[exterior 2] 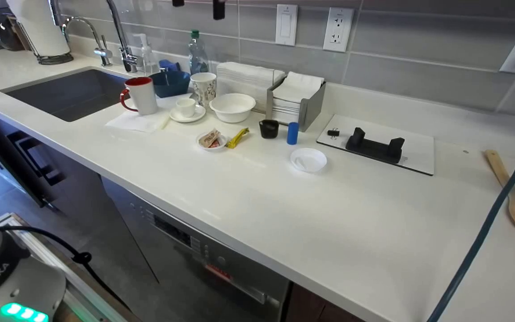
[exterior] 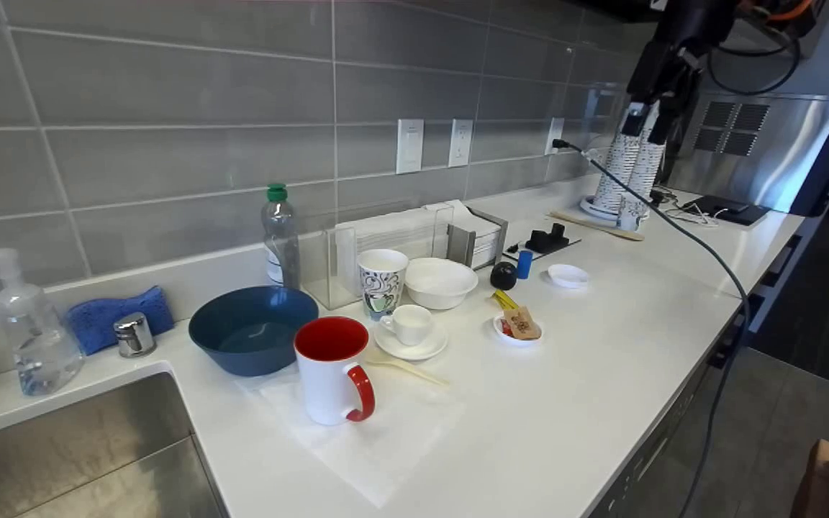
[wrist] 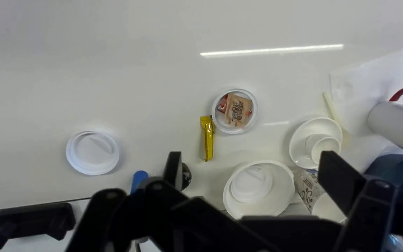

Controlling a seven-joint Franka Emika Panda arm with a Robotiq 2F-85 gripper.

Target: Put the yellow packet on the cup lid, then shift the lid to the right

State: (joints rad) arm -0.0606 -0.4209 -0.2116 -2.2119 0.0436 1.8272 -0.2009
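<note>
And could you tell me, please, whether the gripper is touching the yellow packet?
Apart. In an exterior view, the gripper hangs high above the counter, with a wide gap to the yellow packet lying there.

A narrow, glossy yellow packet lies on the white countertop, one end just beside the rim of a small round cup lid; I can't tell whether they touch. The lid, white and shallow, rests flat, a printed tan sachet in its middle over something red.
</note>
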